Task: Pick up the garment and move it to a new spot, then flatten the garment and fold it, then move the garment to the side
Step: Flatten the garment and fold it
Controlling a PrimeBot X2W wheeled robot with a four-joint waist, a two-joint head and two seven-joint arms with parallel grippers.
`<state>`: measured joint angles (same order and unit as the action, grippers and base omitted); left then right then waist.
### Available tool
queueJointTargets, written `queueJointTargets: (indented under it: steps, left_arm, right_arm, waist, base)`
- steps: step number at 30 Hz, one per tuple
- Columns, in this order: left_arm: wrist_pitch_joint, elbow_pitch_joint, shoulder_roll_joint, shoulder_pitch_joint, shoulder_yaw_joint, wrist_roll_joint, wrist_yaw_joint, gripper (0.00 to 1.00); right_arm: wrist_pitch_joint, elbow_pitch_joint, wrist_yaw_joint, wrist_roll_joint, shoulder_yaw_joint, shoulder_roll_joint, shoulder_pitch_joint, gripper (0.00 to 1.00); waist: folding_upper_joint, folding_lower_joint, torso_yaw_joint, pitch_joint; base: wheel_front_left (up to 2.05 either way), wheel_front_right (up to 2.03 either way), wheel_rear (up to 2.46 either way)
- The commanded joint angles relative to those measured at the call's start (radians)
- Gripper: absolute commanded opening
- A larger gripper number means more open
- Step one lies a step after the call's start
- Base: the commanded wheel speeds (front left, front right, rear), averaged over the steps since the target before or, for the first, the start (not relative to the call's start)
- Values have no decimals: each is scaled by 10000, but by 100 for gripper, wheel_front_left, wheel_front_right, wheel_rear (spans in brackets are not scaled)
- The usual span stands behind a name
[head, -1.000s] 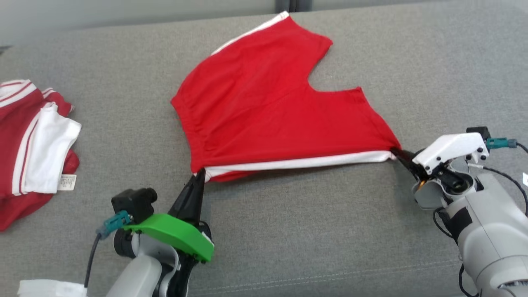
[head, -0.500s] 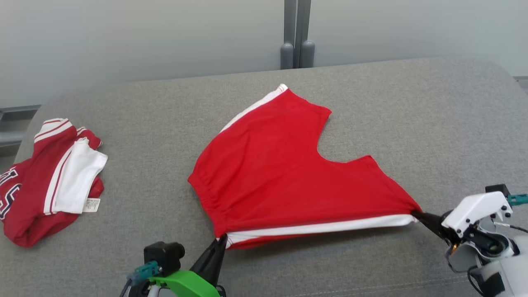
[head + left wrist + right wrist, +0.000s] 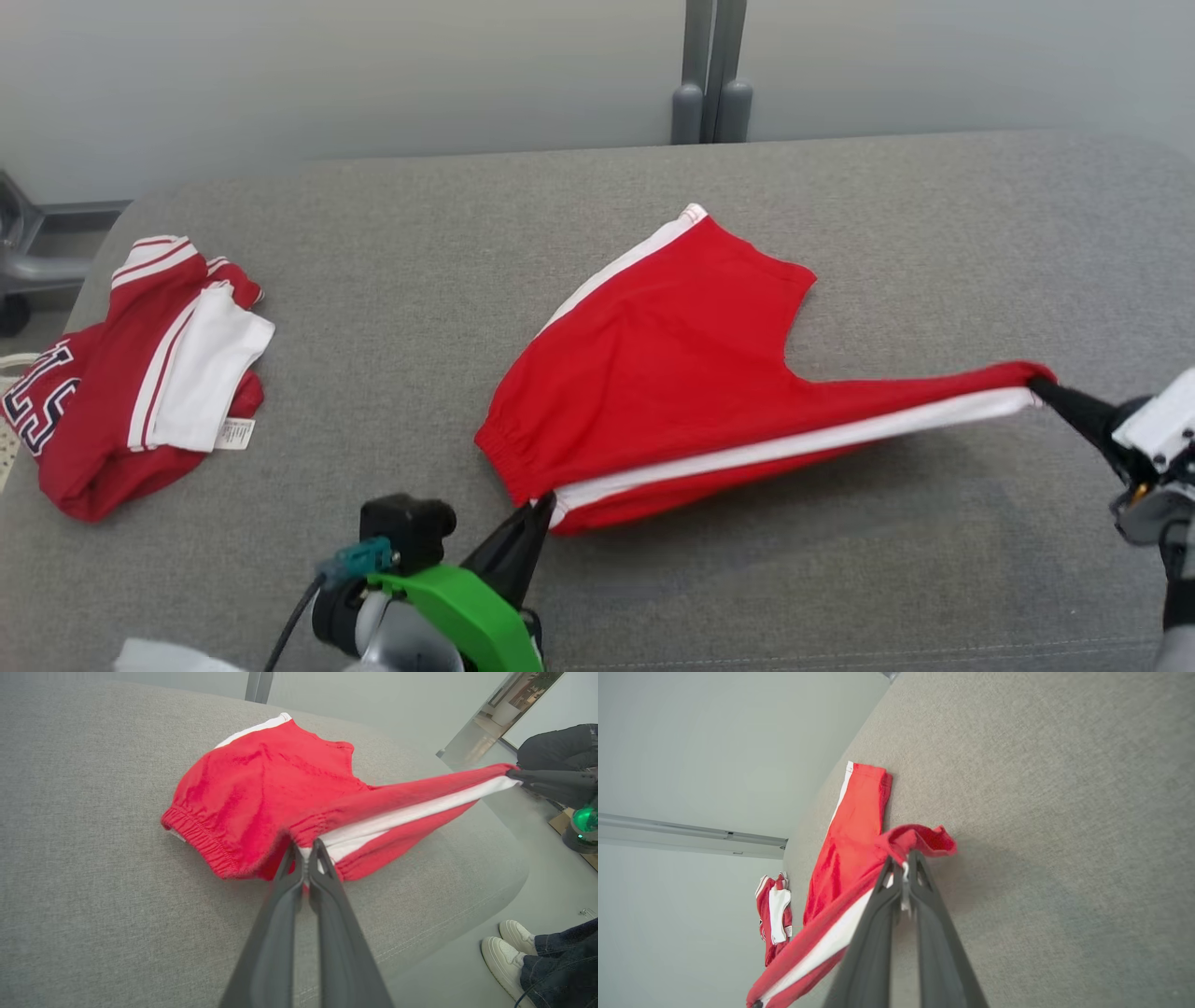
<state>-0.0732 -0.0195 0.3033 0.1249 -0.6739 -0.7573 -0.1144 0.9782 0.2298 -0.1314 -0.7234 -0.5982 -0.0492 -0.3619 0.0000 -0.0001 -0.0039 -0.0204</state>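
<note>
At left we see a folded jersey (image 3: 140, 373) on the grey worktop (image 3: 373, 233). The jaws of our left gripper (image 3: 537, 518) are clamped on the waistband of the red shorts (image 3: 672, 373), which lie mid-worktop. The jaws of our right gripper (image 3: 1041, 390) clamp the raised leg hem.

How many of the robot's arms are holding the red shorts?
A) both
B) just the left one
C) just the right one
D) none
A: the left gripper has its jaws shut on the waistband end of the red shorts, and the right gripper has its jaws shut on the leg end, with the white-striped edge stretched between them.
</note>
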Motion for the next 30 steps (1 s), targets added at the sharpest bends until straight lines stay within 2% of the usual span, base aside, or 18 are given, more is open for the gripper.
queueJointTargets:
  steps: [1,8,16,24,26,30]
  left_arm:
    - [-58,-80,4,216,67,-86,23,0]
    - [-458,-797,-535,1824,-91,79,371,0]
    - [-111,-1547,-1120,3153,170,-37,727,0]
    - [278,-2374,-1531,4140,336,-58,1041,0]
    - [508,-2566,-1636,4401,490,-20,954,0]
    - [730,-2938,-1861,4688,607,-187,1070,0]
  right_arm:
    - [-76,169,13,93,-73,-38,-231,0]
    - [-906,2341,8,1398,141,-29,-3007,0]
    - [-1692,4221,8,3353,360,-31,-5319,0]
    - [-2597,5768,8,4361,289,-28,-7082,0]
    - [-2887,6123,7,4564,250,-33,-7466,0]
    - [-3416,6795,8,5004,38,-28,-8096,0]
  waist:
    - [0,1,281,-289]
    - [0,1,946,-1027]
    - [0,1,1544,-2021]
    - [0,1,1843,-2670]
    - [0,1,1876,-2814]
    - [0,1,1963,-2990]
  base:
    - [0,0,0]
    - [0,0,0]
    - [0,0,0]
    - [0,0,0]
    - [0,0,0]
    - [0,0,0]
